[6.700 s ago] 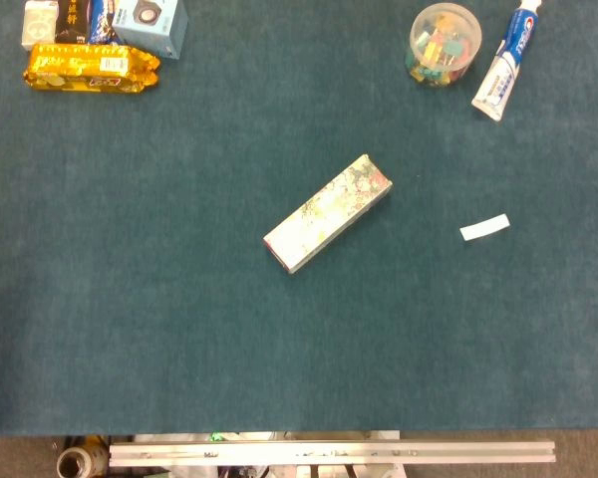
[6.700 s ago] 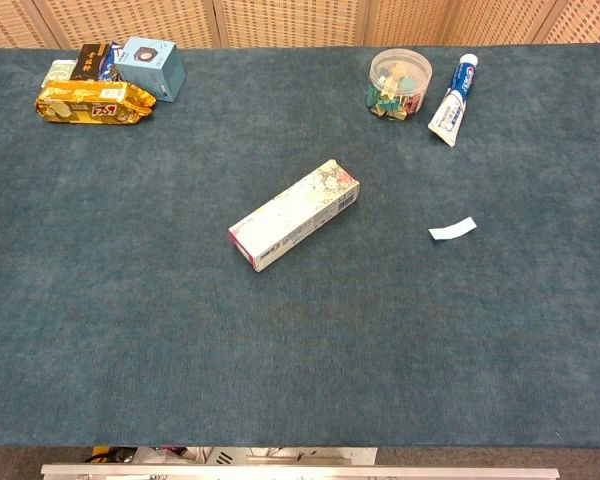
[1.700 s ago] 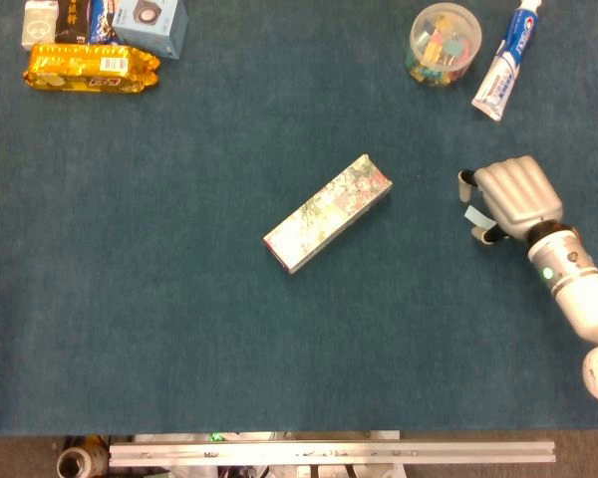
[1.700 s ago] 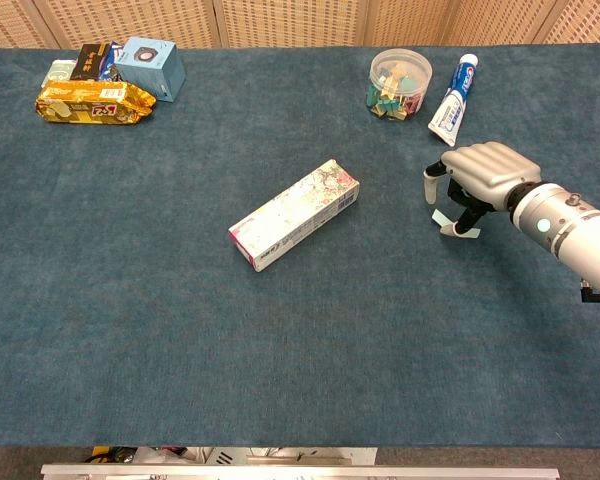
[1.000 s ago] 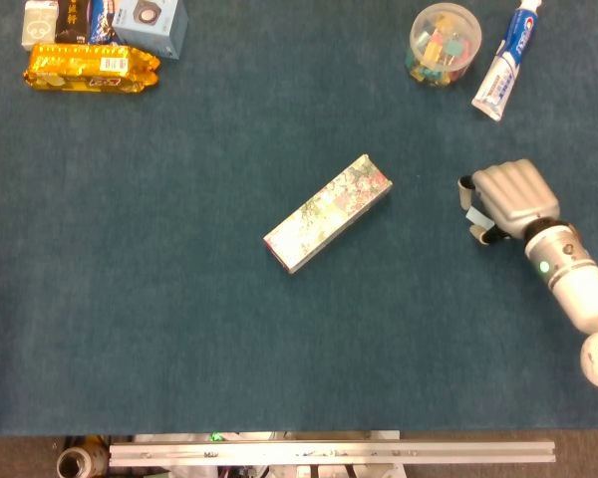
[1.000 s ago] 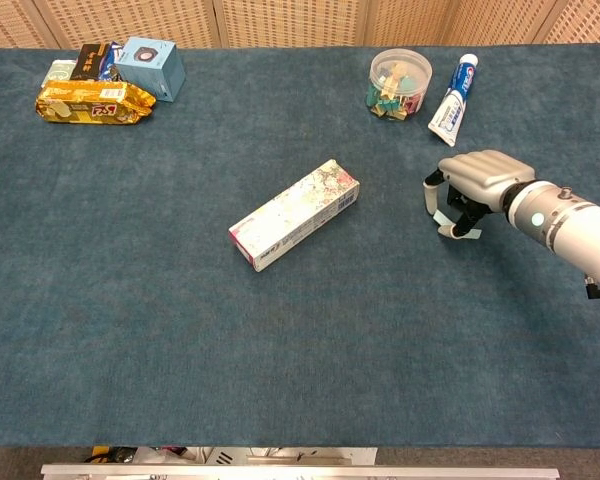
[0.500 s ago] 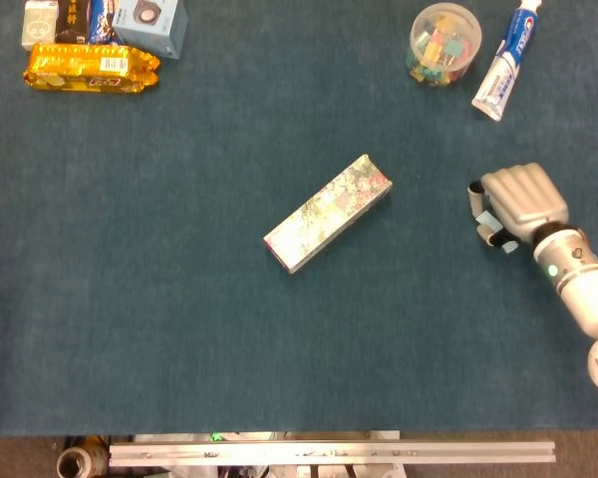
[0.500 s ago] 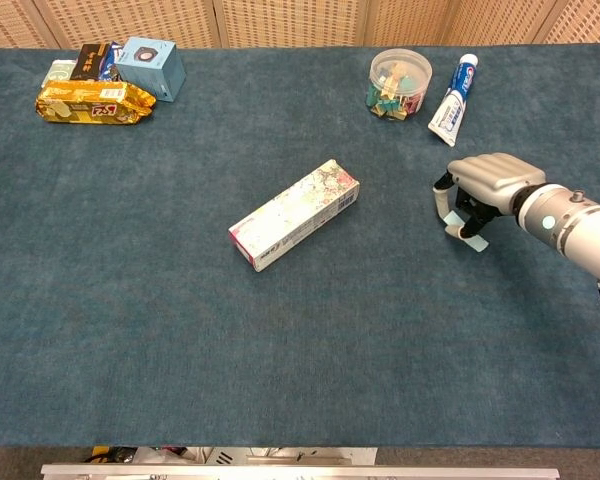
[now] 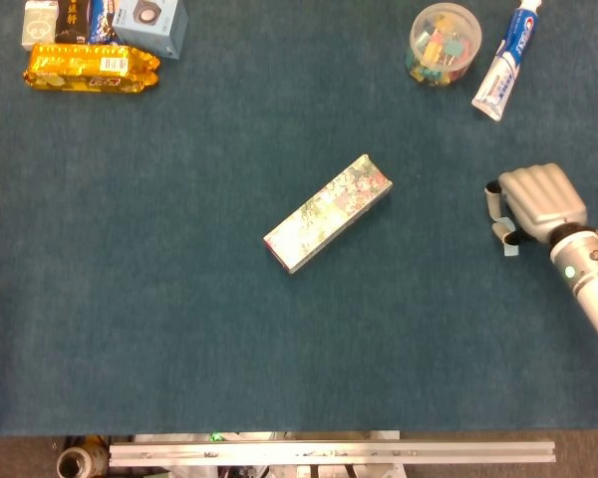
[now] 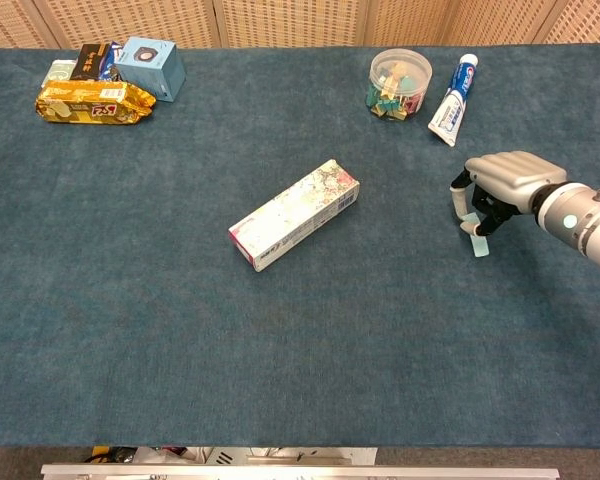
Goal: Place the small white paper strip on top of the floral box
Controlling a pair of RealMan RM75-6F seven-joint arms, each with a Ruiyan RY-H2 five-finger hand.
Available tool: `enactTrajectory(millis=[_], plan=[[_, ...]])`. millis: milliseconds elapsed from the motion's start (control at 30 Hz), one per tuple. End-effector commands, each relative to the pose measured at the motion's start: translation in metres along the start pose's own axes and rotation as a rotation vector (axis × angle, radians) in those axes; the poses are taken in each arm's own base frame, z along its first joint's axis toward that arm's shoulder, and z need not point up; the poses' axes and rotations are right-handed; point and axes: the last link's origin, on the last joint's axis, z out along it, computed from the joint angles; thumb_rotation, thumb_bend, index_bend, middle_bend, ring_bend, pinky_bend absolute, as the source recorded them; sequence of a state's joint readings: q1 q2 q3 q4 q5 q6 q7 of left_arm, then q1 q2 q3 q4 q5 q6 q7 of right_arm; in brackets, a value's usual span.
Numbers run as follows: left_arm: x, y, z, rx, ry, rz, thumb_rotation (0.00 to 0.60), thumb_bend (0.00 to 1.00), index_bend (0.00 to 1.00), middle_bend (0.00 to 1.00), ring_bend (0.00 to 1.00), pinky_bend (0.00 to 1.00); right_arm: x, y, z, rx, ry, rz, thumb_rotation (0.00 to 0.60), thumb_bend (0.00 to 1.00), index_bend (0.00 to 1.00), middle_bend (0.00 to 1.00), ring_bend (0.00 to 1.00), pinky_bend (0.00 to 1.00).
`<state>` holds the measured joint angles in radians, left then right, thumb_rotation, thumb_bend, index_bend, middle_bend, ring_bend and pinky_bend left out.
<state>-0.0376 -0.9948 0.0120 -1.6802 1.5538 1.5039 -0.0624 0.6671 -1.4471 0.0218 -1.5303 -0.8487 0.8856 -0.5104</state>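
The floral box (image 9: 327,213) lies slantwise in the middle of the blue cloth, also seen in the chest view (image 10: 294,214). My right hand (image 9: 540,204) is down on the cloth far to the right of it, fingers curled down, palm facing the cloth. The small white paper strip (image 10: 478,243) is held at the cloth between its fingertips, pinched at the top end; in the head view only a small end of the strip (image 9: 508,245) shows below the fingers. The chest view shows the same hand (image 10: 505,180) a short way from the toothpaste tube. My left hand appears in neither view.
A clear tub of coloured clips (image 9: 445,44) and a toothpaste tube (image 9: 506,62) lie at the back right, just beyond the hand. Snack packs (image 9: 90,67) and a blue box (image 9: 151,22) sit at the back left. A metal rail (image 9: 329,453) lines the near edge.
My right hand came in, closed its fingers on the strip where it lay, then shifted to the right, away from the box, with the strip dragged along the cloth by its fingertips.
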Motion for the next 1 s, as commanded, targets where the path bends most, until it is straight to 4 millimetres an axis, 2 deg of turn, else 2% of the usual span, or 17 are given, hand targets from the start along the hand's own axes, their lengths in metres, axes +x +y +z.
enactTrajectory(millis=[33, 400, 633, 800, 1000], plan=[[0.0, 0.0, 0.0, 0.0, -0.001, 0.001, 0.6, 0.34, 0.14, 0.33, 0.3, 0.23, 0.002, 0.002, -0.001, -0.002, 0.007, 0.004, 0.6, 0.32, 0.62, 0.97, 1.0, 1.0], [0.001, 0.0, 0.0, 0.005, 0.003, 0.003, 0.6, 0.35, 0.14, 0.33, 0.3, 0.23, 0.008, -0.001, -0.005, 0.014, 0.008, 0.068, 0.6, 0.37, 0.67, 0.98, 1.0, 1.0], [0.003, -0.001, -0.002, 0.009, 0.01, 0.003, 0.6, 0.34, 0.14, 0.33, 0.3, 0.23, 0.034, -0.024, -0.011, 0.113, -0.011, 0.298, 0.6, 0.37, 0.67, 0.98, 1.0, 1.0], [0.003, 0.001, -0.003, 0.006, 0.011, 0.003, 0.6, 0.35, 0.14, 0.33, 0.3, 0.23, 0.05, -0.042, -0.009, 0.18, -0.01, 0.428, 0.6, 0.37, 0.67, 0.98, 1.0, 1.0], [0.004, 0.001, -0.005, 0.007, 0.012, 0.004, 0.6, 0.35, 0.14, 0.33, 0.3, 0.23, 0.056, -0.065, 0.001, 0.221, -0.003, 0.546, 0.6, 0.37, 0.67, 0.98, 1.0, 1.0]])
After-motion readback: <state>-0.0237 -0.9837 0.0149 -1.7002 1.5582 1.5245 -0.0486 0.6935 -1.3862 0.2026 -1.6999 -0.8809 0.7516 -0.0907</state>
